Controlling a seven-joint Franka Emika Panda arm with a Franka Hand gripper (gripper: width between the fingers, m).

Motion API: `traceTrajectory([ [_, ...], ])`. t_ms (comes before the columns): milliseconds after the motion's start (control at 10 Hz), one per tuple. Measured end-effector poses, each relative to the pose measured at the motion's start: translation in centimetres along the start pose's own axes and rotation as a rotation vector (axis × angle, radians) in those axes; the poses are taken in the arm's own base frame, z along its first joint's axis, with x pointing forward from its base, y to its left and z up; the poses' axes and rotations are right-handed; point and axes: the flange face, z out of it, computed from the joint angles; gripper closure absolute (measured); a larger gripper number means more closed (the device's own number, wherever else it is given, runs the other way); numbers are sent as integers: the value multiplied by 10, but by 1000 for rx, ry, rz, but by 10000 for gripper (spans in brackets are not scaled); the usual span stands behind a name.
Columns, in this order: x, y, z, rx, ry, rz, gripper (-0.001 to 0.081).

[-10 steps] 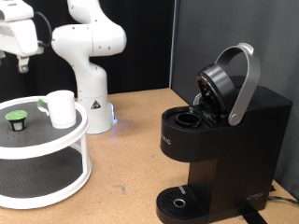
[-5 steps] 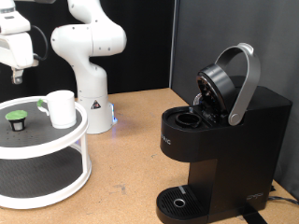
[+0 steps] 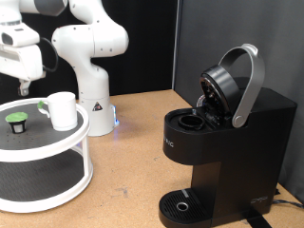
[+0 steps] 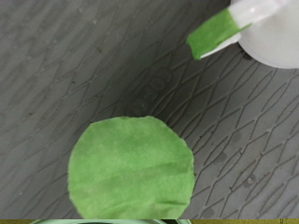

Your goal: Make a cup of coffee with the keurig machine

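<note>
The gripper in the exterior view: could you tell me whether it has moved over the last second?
Yes. The gripper has come down and slightly toward the exterior view's right, closer to the white tiered stand, which has stayed put.

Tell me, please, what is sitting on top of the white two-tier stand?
On its top tier sit the cup and a green-topped pod. The pincer hovers above them. The lower shelf is partly hidden by the rim.
</note>
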Motion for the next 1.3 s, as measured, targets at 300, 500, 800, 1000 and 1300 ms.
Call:
traceTrajectory([
  [300,2,-1,25,-11,0,23,1],
  [500,2,-3,36,-13,8,47,1],
  [800,2,-7,50,-20,17,71,1],
  [1000,3,-7,57,-16,16,74,1],
  [1300,2,-6,68,-16,8,76,1],
])
